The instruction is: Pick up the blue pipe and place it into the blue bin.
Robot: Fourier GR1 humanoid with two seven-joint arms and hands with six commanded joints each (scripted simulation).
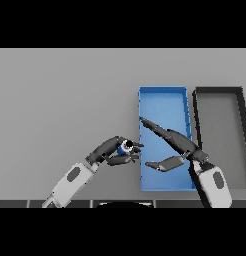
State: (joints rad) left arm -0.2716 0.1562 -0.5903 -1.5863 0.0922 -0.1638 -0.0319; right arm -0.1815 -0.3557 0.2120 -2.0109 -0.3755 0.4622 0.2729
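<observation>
The left robot hand has its dark fingers curled round the short blue pipe, a small cylinder with a dark bore showing at its end, and holds it just beside the left wall of the shallow rectangular blue bin; whether the pipe is clear of the flat grey bench cannot be told. The right robot hand is spread over the bin, fingers straight and thumb apart, holding nothing. The step in hand appears to be the carry: the grasp is made, the placement not yet done. The next move likely calls for bringing the right hand to the pipe for a handover. A dark-rimmed grey tray sits just right of the bin. No brand, label or writing is legible.
</observation>
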